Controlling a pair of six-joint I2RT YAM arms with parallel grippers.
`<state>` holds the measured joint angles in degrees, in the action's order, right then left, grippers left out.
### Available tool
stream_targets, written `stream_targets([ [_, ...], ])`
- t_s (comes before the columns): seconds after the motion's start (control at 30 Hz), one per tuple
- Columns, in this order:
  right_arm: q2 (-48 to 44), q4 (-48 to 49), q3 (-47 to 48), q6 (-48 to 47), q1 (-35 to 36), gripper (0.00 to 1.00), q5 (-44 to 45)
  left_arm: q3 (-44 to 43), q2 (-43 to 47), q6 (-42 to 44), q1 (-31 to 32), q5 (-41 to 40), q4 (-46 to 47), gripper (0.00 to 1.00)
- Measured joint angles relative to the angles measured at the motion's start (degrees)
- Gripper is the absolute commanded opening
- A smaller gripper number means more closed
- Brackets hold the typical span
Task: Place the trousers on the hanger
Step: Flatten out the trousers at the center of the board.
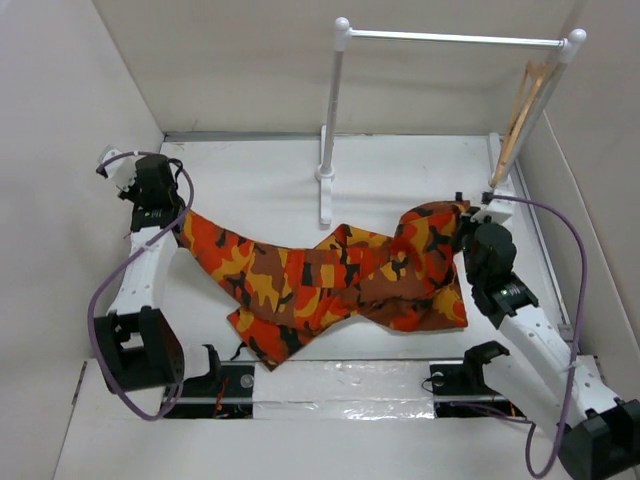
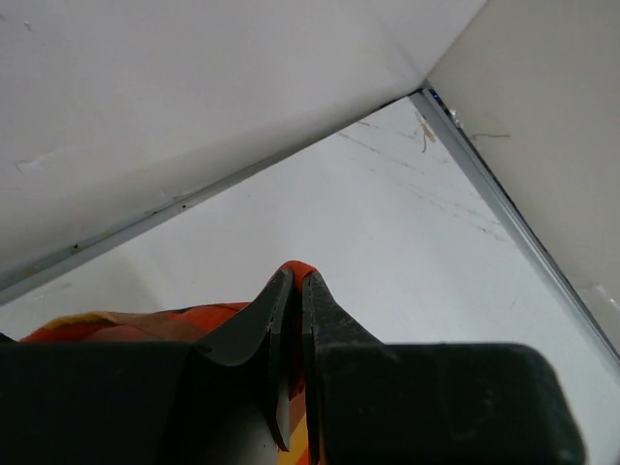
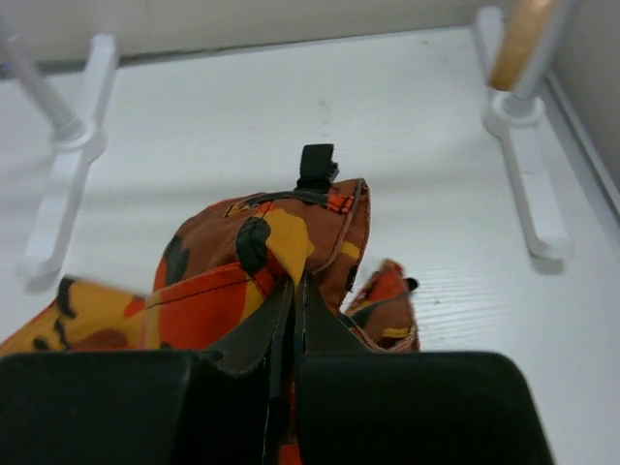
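Left gripper (image 1: pixel 178 222): fingers pressed together on an edge of the trousers (image 1: pixel 340 275) at their left end. In the left wrist view a tip of orange cloth (image 2: pixel 292 265) shows past the fingertips of the gripper (image 2: pixel 295 277).
Right gripper (image 1: pixel 463 233): clamped on the right end of the garment. In the right wrist view the fingertips (image 3: pixel 297 283) pinch a fold of the camouflage cloth (image 3: pixel 262 247).
Trousers: held up over the white table (image 1: pixel 260 180), stretched between the two grippers, with the middle sagging toward the near edge and partly folded over itself.
Black tab (image 3: pixel 317 167): sticks up from the bunched cloth just beyond the right gripper.
White rail (image 1: pixel 455 38): stands at the far side of the table on two posts, behind the trousers.
Hanger (image 1: pixel 525 110): tilted against the rail's right post (image 3: pixel 511 114), apart from the trousers and just beyond the right gripper. Whether it hangs or leans cannot be told.
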<state>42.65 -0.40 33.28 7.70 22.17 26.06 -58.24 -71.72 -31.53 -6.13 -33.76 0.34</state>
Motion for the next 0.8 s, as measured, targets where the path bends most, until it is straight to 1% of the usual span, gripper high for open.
stream_targets([
  [0.07, 1.6, 3.5, -1.4, 2.1, -4.8, 0.0, 0.7, -1.2, -2.6, -0.5, -1.2, 1.2, -0.5, 0.0],
  [0.1, 2.8, 5.6, -2.2, 3.5, -8.3, 0.0, 0.8, -2.5, -3.8, -0.5, -1.4, 1.5, -0.8, 0.0],
  [0.2, 5.2, 9.8, -4.3, 6.7, -15.7, 0.0, 1.6, -7.8, -6.4, -0.4, -1.6, 2.3, -0.7, 0.0],
  [0.3, 6.8, 12.1, -5.0, 8.3, -18.6, 0.0, 2.7, -13.3, -8.1, 0.0, -2.2, 2.6, 1.5, 0.0],
  [0.37, 8.9, 13.7, -4.2, 8.9, -20.1, 0.0, 1.5, -15.1, -8.6, 1.0, -2.7, 2.5, 3.5, 0.0],
  [0.4, 10.8, 14.3, -3.3, 9.2, -21.2, 0.0, 0.5, -15.6, -8.8, 1.5, -3.0, 2.5, 4.2, 0.05],
  [0.43, 12.9, 14.7, -2.3, 9.4, -22.4, 0.0, -0.6, -15.9, -9.2, 2.0, -3.0, 2.6, 4.9, 0.13],
  [0.47, 15.1, 14.8, -1.1, 9.7, -23.5, 0.0, -1.8, -16.0, -9.7, 2.6, -3.1, 2.9, 5.6, 0.27],
  [0.5, 17.3, 15.1, 0.0, 9.9, -24.3, 0.0, -2.8, -16.0, -10.4, 2.9, -3.2, 3.5, 5.9, 0.53],
  [0.53, 19.3, 15.5, 0.9, 10.1, -25.0, 0.0, -3.8, -16.0, -11.3, 3.0, -3.3, 4.3, 5.9, 0.62],
  [0.6, 22.5, 17.0, 1.5, 10.1, -25.5, 0.0, -5.5, -15.9, -13.6, 1.9, -3.4, 6.0, 5.1, 0.7],
  [0.67, 25.3, 17.6, 2.4, 10.1, -25.5, 0.0, -7.4, -15.6, -16.0, 1.0, -3.3, 7.7, 3.7, 0.7],
  [0.77, 28.8, 17.6, 5.3, 10.1, -25.5, 0.01, -10.0, -11.9, -17.0, 0.1, -2.2, 9.2, 1.4, 0.63],
  [0.8, 29.5, 17.7, 6.0, 10.1, -25.5, 0.01, -10.6, -9.8, -16.1, -0.1, -1.5, 9.7, 1.2, 0.57],
])
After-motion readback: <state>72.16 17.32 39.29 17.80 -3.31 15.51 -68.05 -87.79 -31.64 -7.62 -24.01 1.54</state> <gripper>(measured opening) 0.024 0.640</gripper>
